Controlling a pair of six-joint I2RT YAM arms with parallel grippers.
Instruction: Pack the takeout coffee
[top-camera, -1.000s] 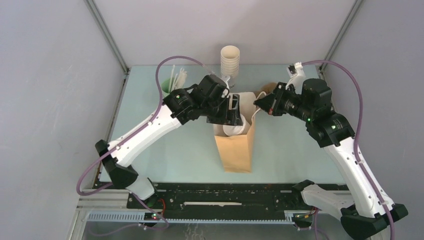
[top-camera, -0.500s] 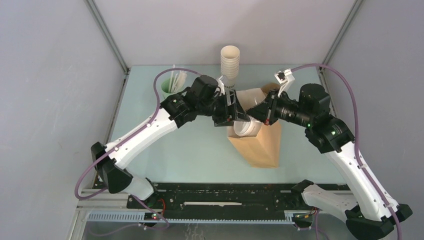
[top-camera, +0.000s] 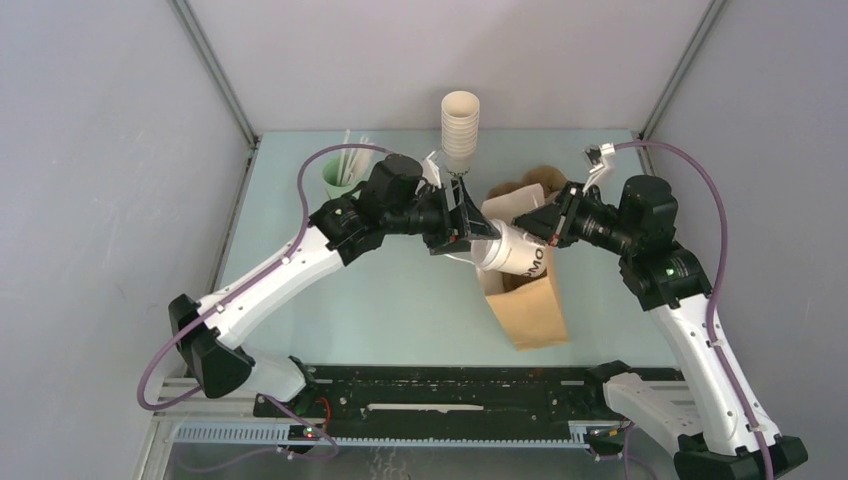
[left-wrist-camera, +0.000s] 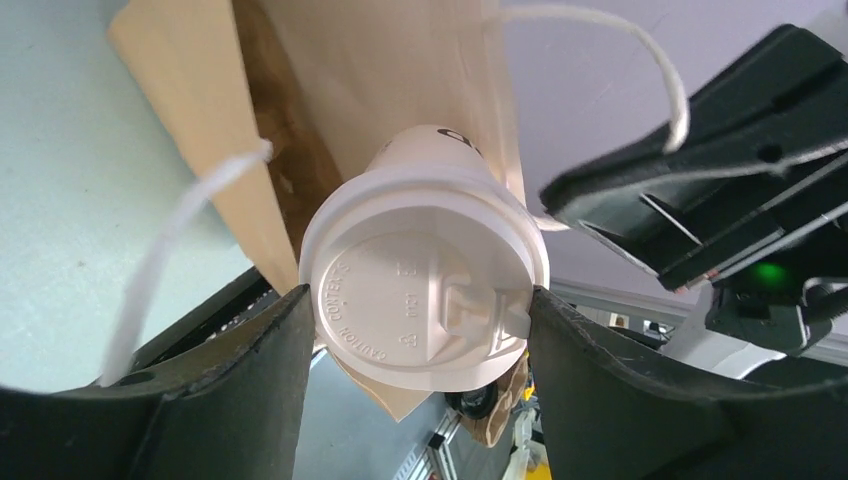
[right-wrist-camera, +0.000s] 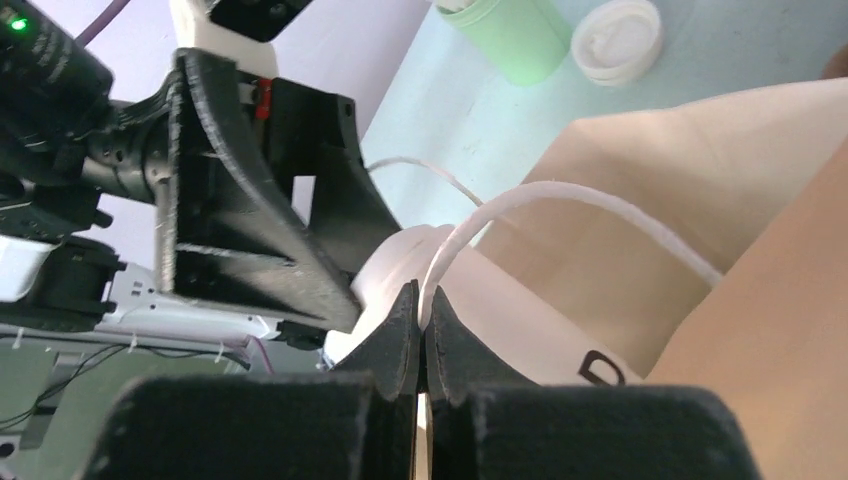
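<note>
A: Where's the small lidded white paper cup (top-camera: 520, 260)?
B: Clamped in the left claw (top-camera: 468, 236), tilted, base aimed into the brown paper bag (top-camera: 532, 310). The right claw (top-camera: 545, 222) pinches its white string handle (right-wrist-camera: 560, 195).

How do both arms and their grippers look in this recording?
The left arm and right arm have white shell links joined by black joint housings, with a purple cable looping along each. The left gripper and right gripper have black, wedge-shaped fingers. A green light glows on the right arm.
</note>
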